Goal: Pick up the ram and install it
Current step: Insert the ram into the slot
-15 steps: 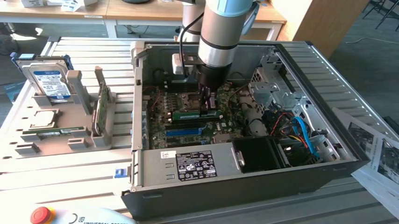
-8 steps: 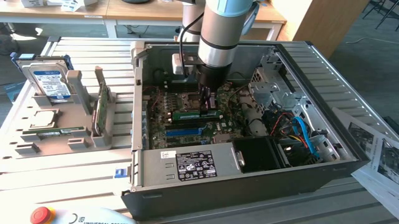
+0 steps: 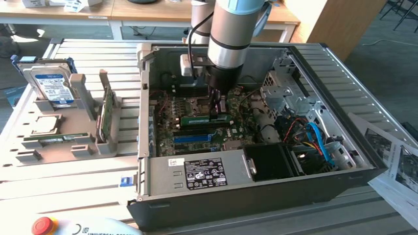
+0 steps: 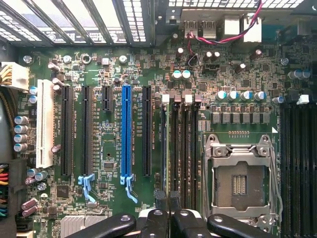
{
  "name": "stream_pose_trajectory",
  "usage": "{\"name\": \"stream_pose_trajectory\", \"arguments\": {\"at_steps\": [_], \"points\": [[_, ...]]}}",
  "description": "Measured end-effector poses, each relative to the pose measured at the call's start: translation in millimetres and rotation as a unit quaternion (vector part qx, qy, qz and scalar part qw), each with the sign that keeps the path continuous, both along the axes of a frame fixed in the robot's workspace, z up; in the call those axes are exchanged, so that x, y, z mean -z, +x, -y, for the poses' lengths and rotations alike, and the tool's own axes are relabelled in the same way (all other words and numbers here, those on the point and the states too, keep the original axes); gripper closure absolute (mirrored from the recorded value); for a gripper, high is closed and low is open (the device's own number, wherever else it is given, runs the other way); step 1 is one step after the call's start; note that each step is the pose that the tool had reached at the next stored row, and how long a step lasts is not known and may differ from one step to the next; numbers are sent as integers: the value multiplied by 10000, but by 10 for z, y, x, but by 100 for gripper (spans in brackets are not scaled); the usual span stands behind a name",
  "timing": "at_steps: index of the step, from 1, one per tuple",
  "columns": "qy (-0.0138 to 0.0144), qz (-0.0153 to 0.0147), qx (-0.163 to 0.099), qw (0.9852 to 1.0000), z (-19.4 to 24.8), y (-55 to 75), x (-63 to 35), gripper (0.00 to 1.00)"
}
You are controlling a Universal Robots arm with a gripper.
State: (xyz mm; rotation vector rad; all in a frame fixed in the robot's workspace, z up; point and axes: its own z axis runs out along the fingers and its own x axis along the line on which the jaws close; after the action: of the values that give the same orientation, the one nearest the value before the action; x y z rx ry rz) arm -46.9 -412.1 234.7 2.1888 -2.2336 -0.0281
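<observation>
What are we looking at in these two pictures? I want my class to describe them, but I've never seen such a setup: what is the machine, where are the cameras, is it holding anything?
The grey column is a robot arm reaching down into an open computer case on a slatted table. The exterior view looks on from outside; the wrist view rides on the arm and looks down at the motherboard. The gripper at the arm's tip appears closed on the ram, a thin green memory stick, low over the board. On the exterior view's left, a grey tray holds a hard drive and a second stick.
</observation>
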Motion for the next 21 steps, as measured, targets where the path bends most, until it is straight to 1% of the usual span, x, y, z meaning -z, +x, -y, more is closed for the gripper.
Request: {"name": "stream_pose_trajectory", "arguments": {"at_steps": [3,4,8,21], "points": [[-1,0,0,10000,0,0,-5,88],[-2,-6,0,10000,1,0,-5,88],[-2,-42,0,10000,1,5,-6,88],[-1,-42,4,10000,2,7,10,88]]}}
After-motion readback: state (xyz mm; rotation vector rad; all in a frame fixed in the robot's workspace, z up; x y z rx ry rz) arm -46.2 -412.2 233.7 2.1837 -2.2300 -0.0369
